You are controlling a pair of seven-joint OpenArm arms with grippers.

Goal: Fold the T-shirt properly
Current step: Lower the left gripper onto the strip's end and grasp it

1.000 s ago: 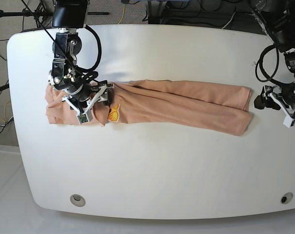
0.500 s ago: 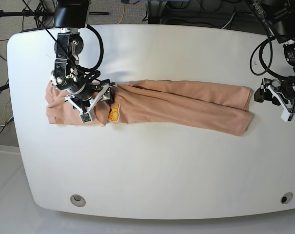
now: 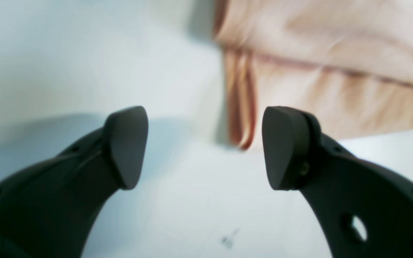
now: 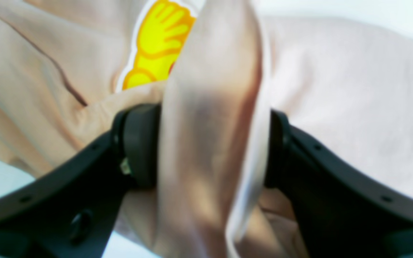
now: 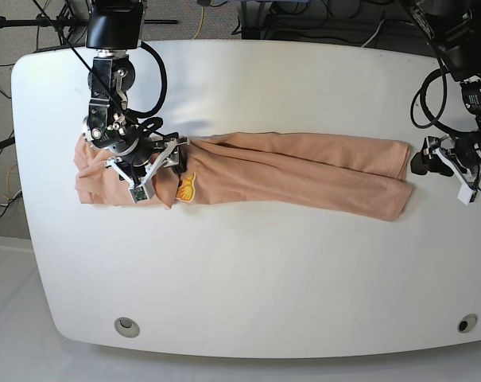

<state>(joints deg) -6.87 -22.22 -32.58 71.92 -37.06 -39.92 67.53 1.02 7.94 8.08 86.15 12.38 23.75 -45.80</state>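
The peach T-shirt (image 5: 304, 171) lies as a long narrow strip across the white table, with its yellow graphic (image 5: 185, 187) near the left end. My right gripper (image 5: 157, 165) sits on that left end. In the right wrist view a raised fold of the T-shirt (image 4: 210, 107) fills the gap of the right gripper (image 4: 210, 147), both pads pressed on it, beside the graphic (image 4: 156, 43). My left gripper (image 5: 423, 163) hovers just off the strip's right end. In the left wrist view the left gripper (image 3: 204, 147) is open and empty over bare table, the T-shirt's edge (image 3: 335, 71) just beyond it.
The white table (image 5: 248, 270) has round holes near its front corners (image 5: 126, 325) (image 5: 466, 323). Cables and stands crowd the floor behind the far edge. The right arm's column rises over the back left of the table.
The left gripper has drifted slightly left toward the shirt's right end. The right gripper has barely shifted on the cloth's left end, still holding the fold.
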